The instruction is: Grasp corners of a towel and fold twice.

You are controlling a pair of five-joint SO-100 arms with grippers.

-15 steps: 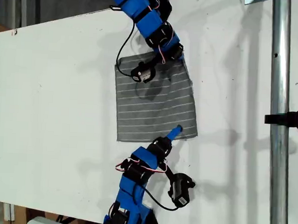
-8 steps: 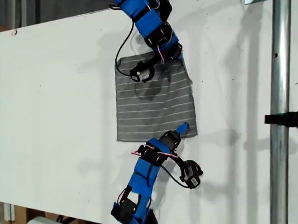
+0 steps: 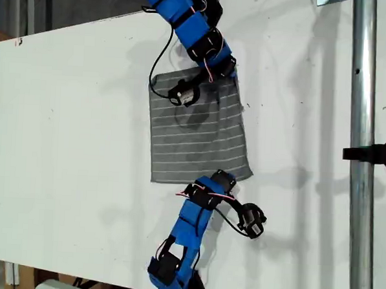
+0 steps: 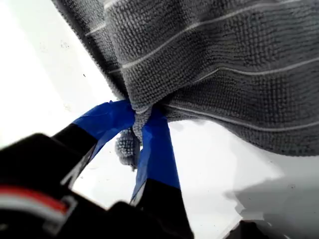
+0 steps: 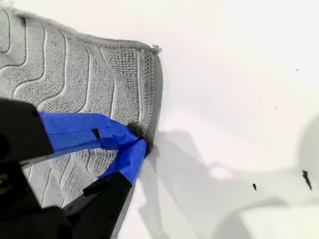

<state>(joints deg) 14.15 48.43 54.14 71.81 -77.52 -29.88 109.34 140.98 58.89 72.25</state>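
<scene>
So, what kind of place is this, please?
Probably a robotics lab or workshop bench: a plain white table, two blue arms working on a grey striped towel, and a metal pole with a black clamp beside it.

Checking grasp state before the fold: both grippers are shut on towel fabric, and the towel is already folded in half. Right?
Not quite. The towel is not folded yet: the exterior view shows it spread as a single flat layer on the table. The rest holds: my first gripper and my second gripper are each shut on its fabric.
</scene>
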